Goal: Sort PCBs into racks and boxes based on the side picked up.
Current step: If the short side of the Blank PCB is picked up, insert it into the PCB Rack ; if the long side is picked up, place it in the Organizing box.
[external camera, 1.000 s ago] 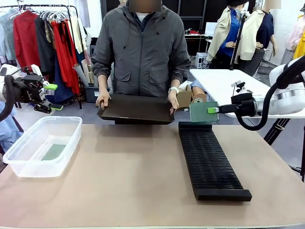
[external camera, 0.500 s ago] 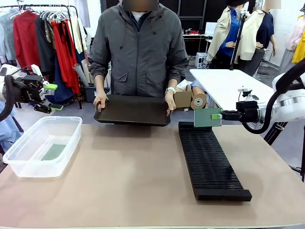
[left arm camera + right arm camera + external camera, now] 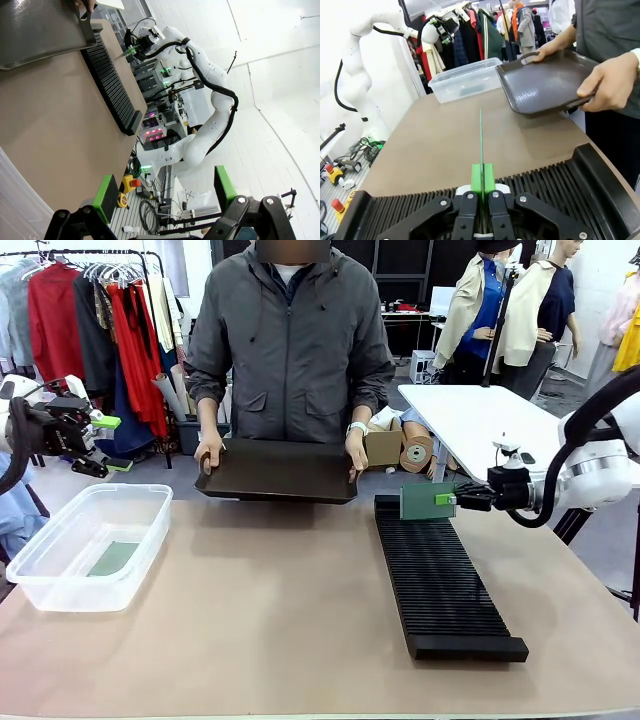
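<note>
My right gripper (image 3: 447, 499) is shut on the edge of a green PCB (image 3: 426, 502), holding it upright just above the far end of the black slotted rack (image 3: 440, 580). In the right wrist view the PCB (image 3: 481, 142) stands edge-on between the shut fingers of the right gripper (image 3: 483, 182), over the rack's slots (image 3: 550, 180). The clear box (image 3: 60, 580) sits at the table's left with another PCB (image 3: 112, 558) lying flat inside. My left gripper (image 3: 112, 443) hangs open beyond the table's left edge, with nothing between its fingers (image 3: 106, 197).
A person at the far side holds a flat black tray (image 3: 280, 470) in both hands, just above the table edge next to the rack's far end. One hand (image 3: 607, 82) grips the tray (image 3: 540, 82) close to my right gripper. A white table (image 3: 470, 415) stands behind at the right.
My right gripper has lowered the PCB toward the rack's far end. The person has shifted the tray slightly left. The left arm has not moved.
</note>
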{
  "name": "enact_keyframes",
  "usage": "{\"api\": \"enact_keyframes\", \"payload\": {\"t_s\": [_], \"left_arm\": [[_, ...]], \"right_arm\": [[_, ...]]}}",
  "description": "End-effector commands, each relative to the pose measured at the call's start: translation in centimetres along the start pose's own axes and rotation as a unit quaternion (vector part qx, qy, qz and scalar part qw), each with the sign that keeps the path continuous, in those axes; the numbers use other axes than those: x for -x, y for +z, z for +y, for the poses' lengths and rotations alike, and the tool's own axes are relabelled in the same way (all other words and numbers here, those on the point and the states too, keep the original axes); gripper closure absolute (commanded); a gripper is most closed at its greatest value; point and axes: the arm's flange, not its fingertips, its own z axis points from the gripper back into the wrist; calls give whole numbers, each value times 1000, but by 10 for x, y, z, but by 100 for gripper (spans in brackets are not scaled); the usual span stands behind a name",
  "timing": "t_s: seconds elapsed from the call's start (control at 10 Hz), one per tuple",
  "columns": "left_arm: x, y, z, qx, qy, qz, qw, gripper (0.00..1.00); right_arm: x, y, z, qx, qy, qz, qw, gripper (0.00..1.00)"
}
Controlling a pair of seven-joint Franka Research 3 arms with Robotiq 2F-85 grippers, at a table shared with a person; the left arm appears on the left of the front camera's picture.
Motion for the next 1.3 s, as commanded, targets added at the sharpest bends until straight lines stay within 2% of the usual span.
{"api": "enact_keyframes", "payload": {"t_s": [0.0,0.6,1.2], "left_arm": [[1,1,-3,-4,2,1,1000,0],[1,1,-3,-4,2,1,1000,0],[1,1,-3,-4,2,1,1000,0]], "right_arm": [[6,-4,-13,16,21,-19,999,100],[42,7,-27,50,22,-54,997,100],[65,7,-40,61,18,-44,997,100]]}}
